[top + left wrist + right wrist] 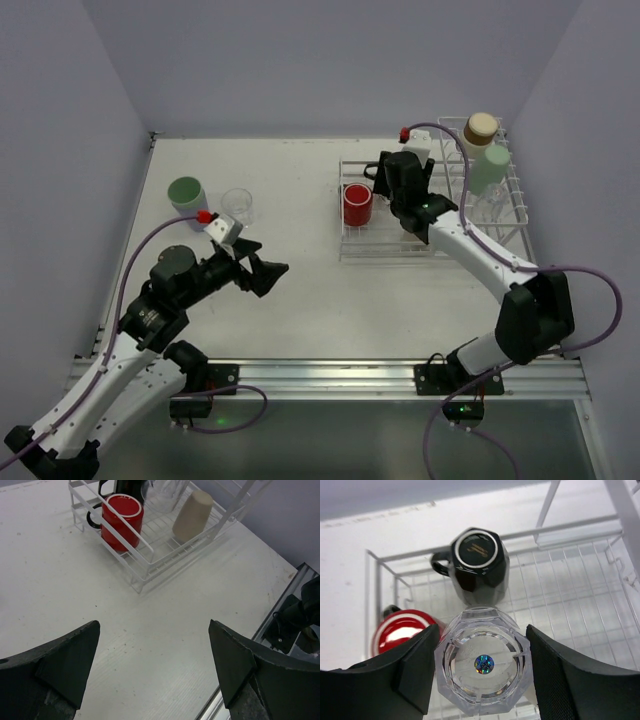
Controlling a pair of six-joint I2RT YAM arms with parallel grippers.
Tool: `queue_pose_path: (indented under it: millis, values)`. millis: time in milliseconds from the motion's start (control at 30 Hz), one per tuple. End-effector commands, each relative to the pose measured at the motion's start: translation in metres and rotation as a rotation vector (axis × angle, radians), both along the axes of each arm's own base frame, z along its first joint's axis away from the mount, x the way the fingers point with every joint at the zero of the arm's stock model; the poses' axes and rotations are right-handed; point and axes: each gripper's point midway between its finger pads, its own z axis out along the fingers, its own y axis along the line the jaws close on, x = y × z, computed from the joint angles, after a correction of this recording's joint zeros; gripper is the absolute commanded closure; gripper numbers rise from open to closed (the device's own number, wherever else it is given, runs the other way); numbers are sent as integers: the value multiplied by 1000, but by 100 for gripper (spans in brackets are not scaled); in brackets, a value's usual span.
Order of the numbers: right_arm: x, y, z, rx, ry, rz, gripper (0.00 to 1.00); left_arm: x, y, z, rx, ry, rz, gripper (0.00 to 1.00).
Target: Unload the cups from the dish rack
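White bench [300,300] under lavender walls. My left arm is held high over the near-left part, its claw [265,258] spread wide and empty. My right arm reaches into the dish rack [400,252] by the far right corner, its claw [481,628] clamped on an upturned faceted glass [484,665]. A black mug [479,565] crowds it on the far side, with a red mug [357,205] beside. A green cup [186,193] and a small glass [238,205] stand near the left edge.
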Motion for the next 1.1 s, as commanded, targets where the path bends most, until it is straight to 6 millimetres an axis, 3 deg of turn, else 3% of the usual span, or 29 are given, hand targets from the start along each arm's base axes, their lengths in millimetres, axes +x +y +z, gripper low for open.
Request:
queue_pose_path:
  millis: [0, 167, 200, 233, 300, 333, 400, 467, 600, 767, 900, 967, 1000, 1067]
  values:
    - [-2, 4, 83, 62, -255, 4, 69, 2, -7, 30, -86, -31, -12, 7]
    - [-31, 42, 117, 168, -317, 183, 69, 3, -23, 45, -209, 5, -53, 9]
    - [-37, 49, 125, 218, -331, 214, 69, 5, -29, 57, -255, -28, -74, 10]
    - [-48, 54, 138, 279, -367, 256, 69, 1, -34, 59, -291, -9, -110, 11]
    - [-67, 80, 151, 429, -380, 401, 69, 3, -44, 60, -340, -14, -148, 12]
    - [-77, 88, 145, 472, -365, 455, 69, 1, -48, 61, -369, 7, -173, 12]
    - [-105, 110, 165, 615, -379, 613, 69, 5, -57, 62, -412, 8, -206, 13]
    - [-127, 123, 165, 698, -355, 718, 68, 3, -63, 62, -448, 33, -243, 13]
    - [-151, 136, 167, 781, -350, 818, 68, 13, -76, 59, -483, 63, -261, 14]
    - [-174, 156, 144, 892, -261, 935, 68, 15, -88, 65, -517, 65, -297, 15]
    - [-190, 169, 141, 1015, -218, 1012, 68, 13, -96, 68, -544, 66, -319, 19]
    - [-190, 174, 130, 1049, -181, 998, 67, 10, -98, 71, -557, 56, -334, 27]
    - [-191, 174, 134, 1071, -199, 1007, 67, 6, -99, 78, -574, 35, -351, 30]
    - [-192, 175, 128, 1114, -179, 999, 66, 3, -100, 82, -582, 19, -356, 50]
